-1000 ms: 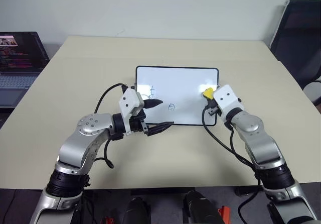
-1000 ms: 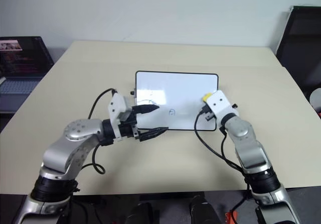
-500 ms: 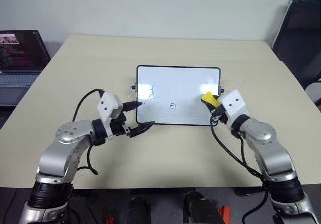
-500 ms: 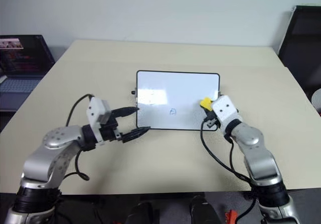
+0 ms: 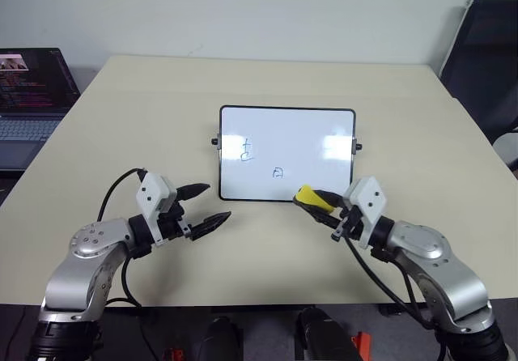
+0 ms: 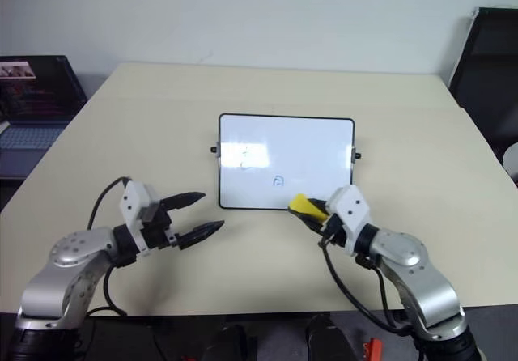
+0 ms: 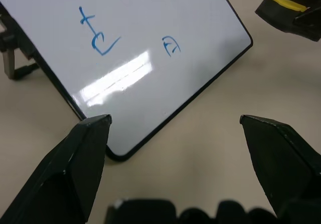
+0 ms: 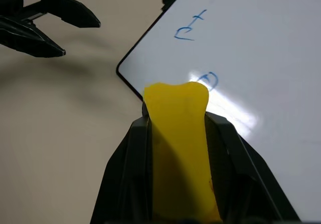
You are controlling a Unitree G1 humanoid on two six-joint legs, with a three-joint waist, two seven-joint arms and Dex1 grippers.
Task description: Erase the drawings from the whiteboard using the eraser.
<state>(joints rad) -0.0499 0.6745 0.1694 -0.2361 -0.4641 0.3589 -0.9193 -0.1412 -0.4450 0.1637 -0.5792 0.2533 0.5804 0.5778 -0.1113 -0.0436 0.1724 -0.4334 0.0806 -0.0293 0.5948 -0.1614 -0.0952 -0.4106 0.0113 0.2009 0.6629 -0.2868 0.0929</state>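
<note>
The whiteboard [image 5: 287, 152] has a glossy white face that throws back bright patches of the room light, edged by a thin black frame that looks like plastic. The drawings [image 7: 100, 35] on it are thin blue marker lines. The table [image 5: 267, 86] under it is a smooth, matt beige surface. The eraser [image 8: 179, 148] looks like soft yellow foam, squeezed in at its sides between the black, matt plastic fingers of the right gripper [image 5: 324, 209]. The left gripper [image 5: 202, 205] has the same dull black fingers, on a white plastic housing.
</note>
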